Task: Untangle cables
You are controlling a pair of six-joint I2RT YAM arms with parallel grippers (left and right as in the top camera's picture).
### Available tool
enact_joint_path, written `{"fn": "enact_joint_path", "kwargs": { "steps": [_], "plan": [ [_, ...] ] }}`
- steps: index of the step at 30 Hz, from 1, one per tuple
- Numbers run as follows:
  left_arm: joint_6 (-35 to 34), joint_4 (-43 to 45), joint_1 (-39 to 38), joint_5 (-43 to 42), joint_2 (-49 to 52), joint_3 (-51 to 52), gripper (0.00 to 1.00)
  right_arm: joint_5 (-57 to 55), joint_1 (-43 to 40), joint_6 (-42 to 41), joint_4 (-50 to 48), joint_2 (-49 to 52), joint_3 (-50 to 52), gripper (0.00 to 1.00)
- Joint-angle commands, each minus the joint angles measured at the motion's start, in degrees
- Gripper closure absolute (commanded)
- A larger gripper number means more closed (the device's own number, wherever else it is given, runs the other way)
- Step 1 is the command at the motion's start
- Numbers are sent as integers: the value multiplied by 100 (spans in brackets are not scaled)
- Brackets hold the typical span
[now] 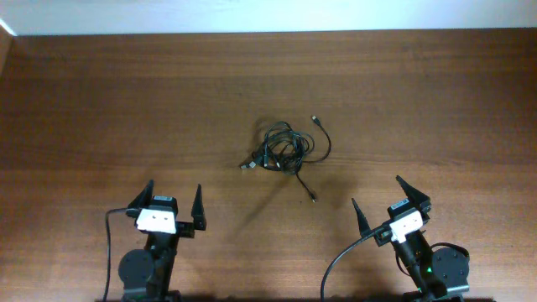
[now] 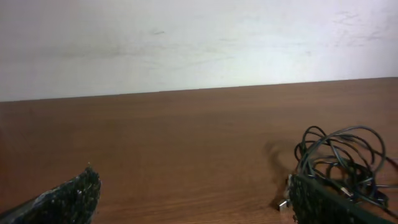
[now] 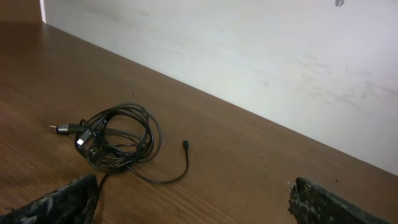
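We have not yet begun: the cables [image 1: 284, 151] lie tangled at the centre of the surface [image 1: 101, 101]. Left jaws and right jaws gape empty by the near edge. Next, we judge, one must reach a loose plug end.

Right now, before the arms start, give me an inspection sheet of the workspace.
Surface: brown wooden table, no spills seen.
Job's things: thin black cables in one knotted bundle mid-table, two plug ends trailing out.
Clutter: nothing seen.
End effectors: left end effector open and empty; right end effector open and empty; both short of the bundle.
Cables: thicker black left arm lead and right arm lead, both apart from the bundle.
Surroundings: plain white wall behind the table.
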State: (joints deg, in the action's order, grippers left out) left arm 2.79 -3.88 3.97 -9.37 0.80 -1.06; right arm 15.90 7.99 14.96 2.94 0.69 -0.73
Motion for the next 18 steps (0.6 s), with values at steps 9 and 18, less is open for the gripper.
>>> {"fn": "enact_joint_path", "kwargs": {
  "steps": [9,18],
  "plan": [
    [55,-1794,-24,-658,3191,-3650,1,-7,22,-37,15,4,42,1],
    [79,-3648,-1235,-391,7077,-6500,1,37,22,-28,-9,4,42,1]
  ]
}}
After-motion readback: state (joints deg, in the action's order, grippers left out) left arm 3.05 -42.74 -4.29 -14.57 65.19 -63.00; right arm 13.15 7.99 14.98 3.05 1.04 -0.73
